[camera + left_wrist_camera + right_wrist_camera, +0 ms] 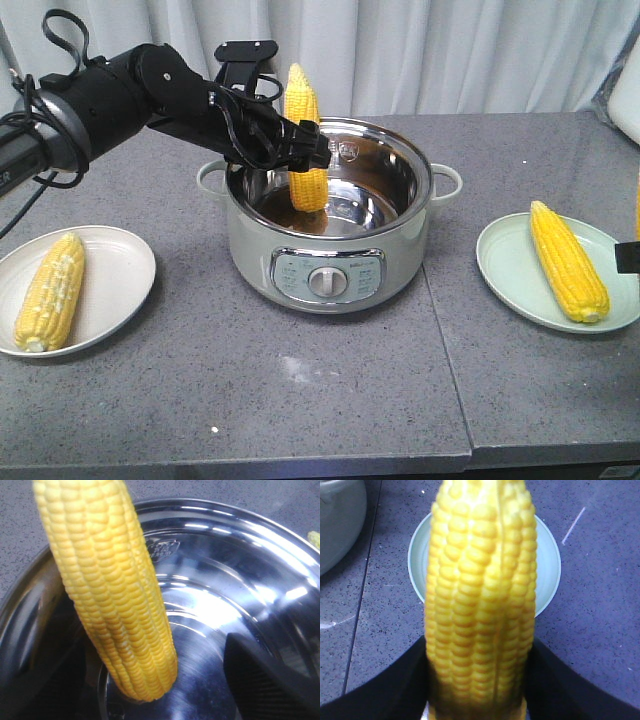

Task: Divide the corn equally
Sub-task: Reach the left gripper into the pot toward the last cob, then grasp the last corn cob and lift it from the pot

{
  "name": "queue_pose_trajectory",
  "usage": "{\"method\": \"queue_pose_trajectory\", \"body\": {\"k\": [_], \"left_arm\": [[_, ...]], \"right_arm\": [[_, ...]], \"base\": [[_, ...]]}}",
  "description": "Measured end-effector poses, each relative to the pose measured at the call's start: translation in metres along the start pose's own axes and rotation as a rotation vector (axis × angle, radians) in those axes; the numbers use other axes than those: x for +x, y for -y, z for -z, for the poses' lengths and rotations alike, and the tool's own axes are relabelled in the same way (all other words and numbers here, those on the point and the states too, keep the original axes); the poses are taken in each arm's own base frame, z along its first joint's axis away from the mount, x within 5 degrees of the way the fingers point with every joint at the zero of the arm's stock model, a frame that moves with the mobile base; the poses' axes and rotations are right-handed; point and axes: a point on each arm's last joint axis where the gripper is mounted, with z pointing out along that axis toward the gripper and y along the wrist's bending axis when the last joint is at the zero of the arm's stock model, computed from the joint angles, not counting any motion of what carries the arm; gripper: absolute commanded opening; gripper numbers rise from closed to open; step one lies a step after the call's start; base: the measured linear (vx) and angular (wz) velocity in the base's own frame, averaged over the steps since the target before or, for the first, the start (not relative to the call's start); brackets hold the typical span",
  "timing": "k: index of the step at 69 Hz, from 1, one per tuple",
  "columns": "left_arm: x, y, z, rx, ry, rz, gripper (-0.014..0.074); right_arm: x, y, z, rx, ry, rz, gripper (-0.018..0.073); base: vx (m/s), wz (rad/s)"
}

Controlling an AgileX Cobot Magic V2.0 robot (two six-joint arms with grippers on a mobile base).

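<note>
The left gripper [305, 150] squeezes a corn cob [301, 95] and holds it standing up inside the shiny pot [400, 240] in the middle of the gray table [300, 400]. The right gripper [477, 695] is closed around a second cob [480, 580], above the right plate [500, 262]. A third cob [568, 260] lies on that plate. A fourth cob [50, 292] lies on the left plate [125, 270].

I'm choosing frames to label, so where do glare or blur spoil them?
Front view: sharp, evenly lit, mild reflections inside the pot. Left wrist view: bright glare streaks across the pot's steel wall, upright cob fairly crisp. Right wrist view: held cob close and soft, plate behind it clearer.
</note>
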Motion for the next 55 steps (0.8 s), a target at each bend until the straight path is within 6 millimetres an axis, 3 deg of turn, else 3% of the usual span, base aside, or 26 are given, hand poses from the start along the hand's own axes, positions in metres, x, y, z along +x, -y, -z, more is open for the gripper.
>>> {"method": "queue_pose_trajectory", "body": {"k": [30,55], "left_arm": [[-0.009,0.009,-0.025,0.023,0.012,0.014,0.0575],[-0.008,0.004,-0.039,-0.01,0.03,0.03,0.0573]], "right_arm": [[0.0,0.0,0.0,-0.001,-0.001,-0.001,0.0194],[0.0,0.0,0.0,-0.001,-0.001,-0.001,0.0194]], "base": [[0.0,0.0],[0.0,0.0]]}}
